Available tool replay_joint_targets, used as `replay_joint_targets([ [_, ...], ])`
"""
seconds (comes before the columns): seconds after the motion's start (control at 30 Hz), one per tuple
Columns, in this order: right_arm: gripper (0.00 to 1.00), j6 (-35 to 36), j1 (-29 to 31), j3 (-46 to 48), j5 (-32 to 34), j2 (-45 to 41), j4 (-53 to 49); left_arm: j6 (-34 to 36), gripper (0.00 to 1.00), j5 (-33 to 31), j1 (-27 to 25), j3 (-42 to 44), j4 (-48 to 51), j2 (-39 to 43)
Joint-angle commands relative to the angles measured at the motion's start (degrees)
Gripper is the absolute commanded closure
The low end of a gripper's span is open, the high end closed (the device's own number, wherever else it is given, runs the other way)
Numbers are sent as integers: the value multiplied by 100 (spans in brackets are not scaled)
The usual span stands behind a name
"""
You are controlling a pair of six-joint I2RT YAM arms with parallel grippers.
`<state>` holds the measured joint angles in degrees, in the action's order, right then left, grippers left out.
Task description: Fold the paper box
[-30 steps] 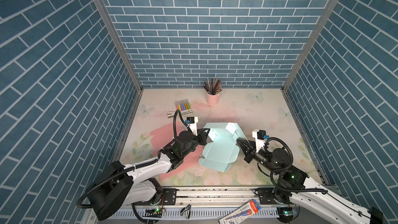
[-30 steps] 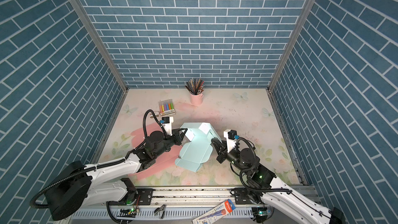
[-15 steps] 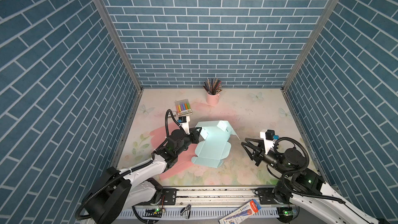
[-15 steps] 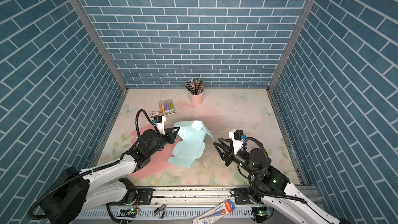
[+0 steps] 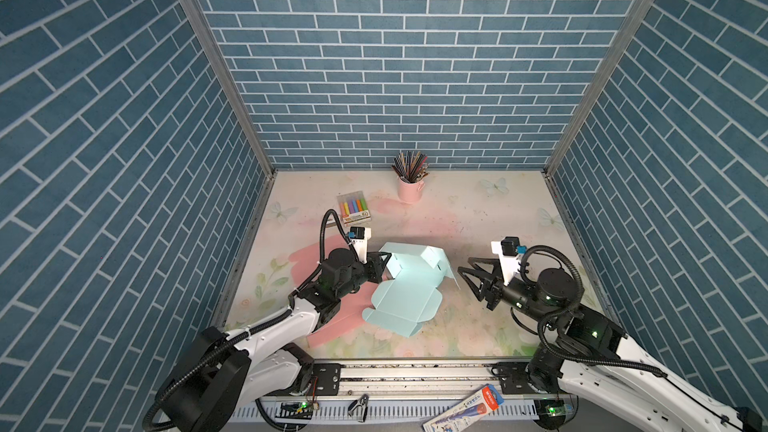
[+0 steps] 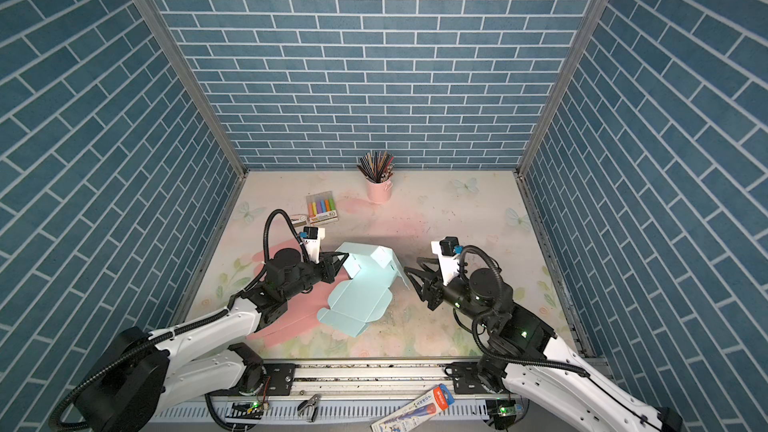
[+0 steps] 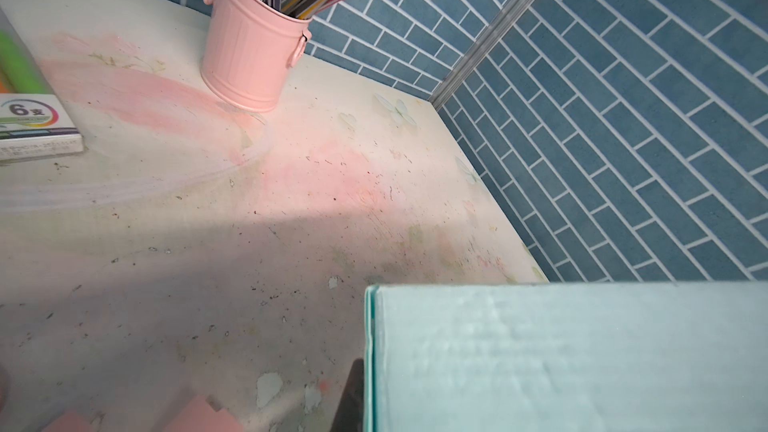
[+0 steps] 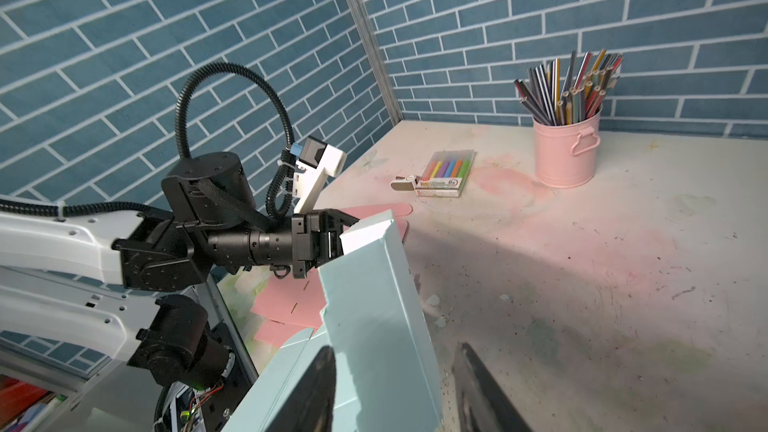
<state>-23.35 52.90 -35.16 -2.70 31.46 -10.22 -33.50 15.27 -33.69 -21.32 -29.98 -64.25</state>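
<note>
**Item 1, paper box** (image 5: 405, 292) (image 6: 357, 297). Light blue card, partly folded. It sits on the table (image 5: 498, 209) towards the front edge and a little left of the middle. The flat panel lies nearest the front. The raised walls and flaps stand at the end facing the back edge. Its left part overlaps item 4.

**Item 2, left gripper** (image 5: 386, 259) (image 6: 343, 260). It is at the box's raised left wall. The jaws are pinched narrow on that wall's top corner, as the right wrist view shows (image 8: 345, 228). In the left wrist view one dark finger (image 7: 353, 401) lies against the blue wall (image 7: 561, 359).

**Item 3, right gripper** (image 5: 464, 264) (image 6: 411, 264). It is just beside the box's right flap. The jaws stand apart and hold nothing. In the right wrist view the box's wall (image 8: 374, 313) shows between the two fingers; contact cannot be told.

**Item 4, pink sheet** (image 5: 332, 317) (image 6: 291, 317). It lies flat near the front left corner, under the left arm and the box.

**Item 5, pink bucket** (image 5: 409, 191) (image 6: 378, 191). It stands upright at the middle of the back edge, filled with pencils (image 5: 409, 160).

**Item 6, marker pack** (image 5: 354, 207) (image 6: 322, 207). It lies flat, left of the bucket and well apart from the box.
</note>
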Motion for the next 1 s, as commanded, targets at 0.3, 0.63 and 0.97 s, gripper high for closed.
replay_joint_targets([
  [0.3,65,487,-164,58,-860,519,259,309,100,197,-176,-337,246,75],
  [0.63,70,657,-166,-23,-1003,1042,360,267,100,-63,-366,-379,246,-27],
  [0.97,75,403,-94,-82,-457,1434,386,-2,100,-628,-630,-368,28,-316],
])
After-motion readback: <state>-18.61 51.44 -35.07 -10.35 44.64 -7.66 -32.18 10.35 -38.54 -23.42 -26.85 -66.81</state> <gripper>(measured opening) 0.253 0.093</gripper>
